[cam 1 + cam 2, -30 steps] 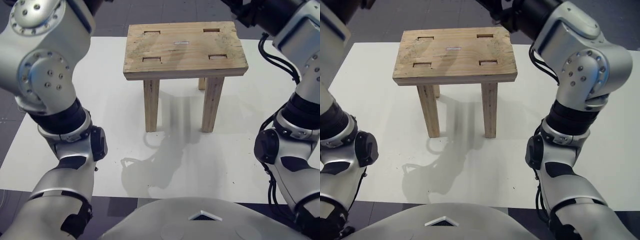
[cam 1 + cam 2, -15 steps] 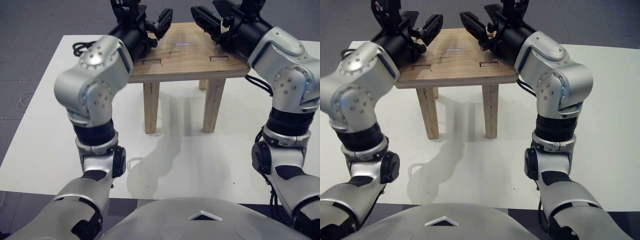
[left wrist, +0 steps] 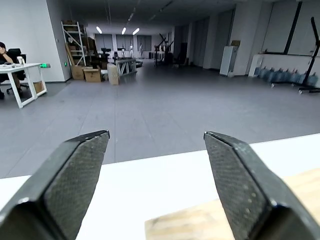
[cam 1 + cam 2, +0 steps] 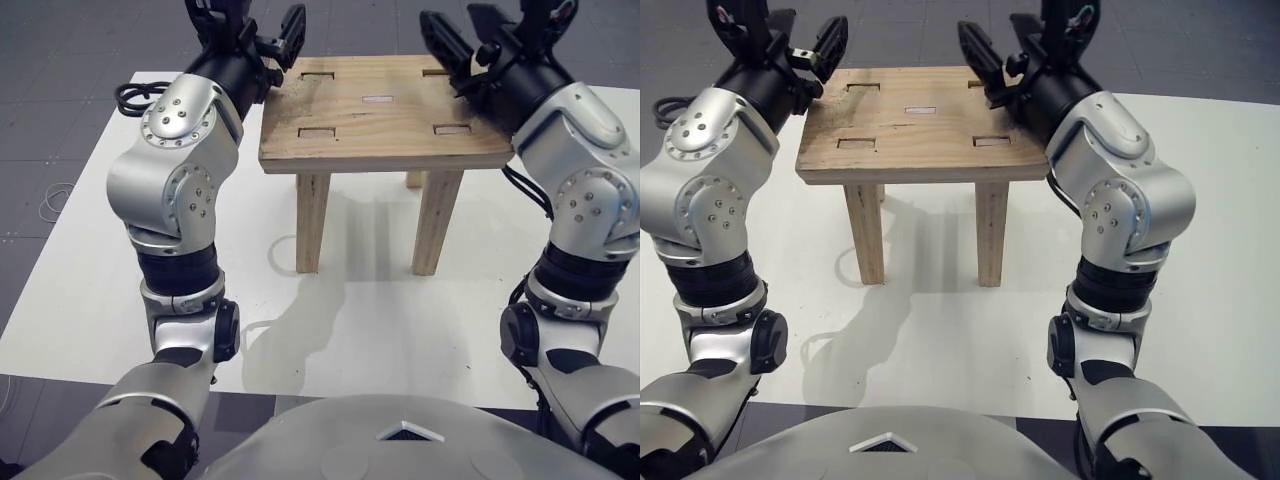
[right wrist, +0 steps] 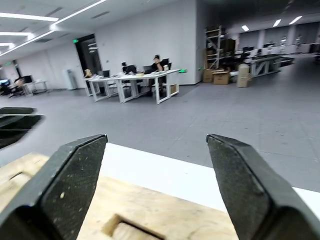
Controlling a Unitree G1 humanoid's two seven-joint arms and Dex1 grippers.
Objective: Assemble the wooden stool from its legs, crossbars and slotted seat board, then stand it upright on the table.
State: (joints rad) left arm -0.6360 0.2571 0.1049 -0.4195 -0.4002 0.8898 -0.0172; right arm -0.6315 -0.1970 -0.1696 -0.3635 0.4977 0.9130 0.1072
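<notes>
Apparently stool (image 4: 385, 105) standing assembled, upright, mid-table (image 4: 400, 330). Left tool (image 3: 156, 137) hovering open beside far-left seat corner; right tool (image 5: 156, 140) hovering open over far-right corner. Likely finishing step; next calling for drawing arms clear without nudging stool.

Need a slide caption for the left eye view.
Assembled wooden stool upright on the white table, left gripper and right gripper open at the seat's far corners.

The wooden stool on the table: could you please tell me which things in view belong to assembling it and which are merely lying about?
Job in hand: wooden stool, standing upright; white table; left gripper and right gripper, both open.

Lying about: cable loop on the floor; desks and boxes in the room behind.
</notes>
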